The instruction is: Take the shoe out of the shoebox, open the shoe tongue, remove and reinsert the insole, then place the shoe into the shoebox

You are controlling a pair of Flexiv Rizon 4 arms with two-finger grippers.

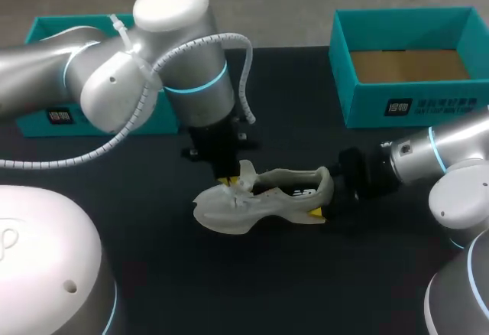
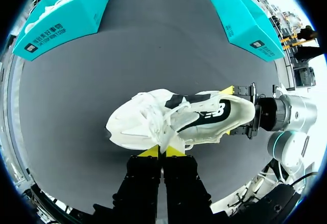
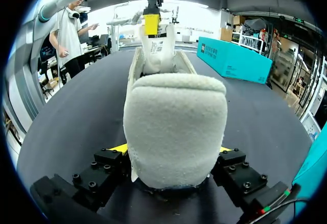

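The open shoebox (image 1: 412,105), at 2 o'clock from the shoe (image 1: 263,197), shows its brown floor. A second teal box (image 2: 56,27) at 10 o'clock holds white paper. The left gripper (image 2: 162,151) is pinched together on the tongue (image 3: 156,55). The right gripper (image 1: 325,197) clamps the heel from both sides. The shoe sits mid-table (image 1: 252,289), well apart from both boxes and the edges.

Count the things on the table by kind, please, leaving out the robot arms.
teal boxes: 2
white shoe: 1
Total: 3
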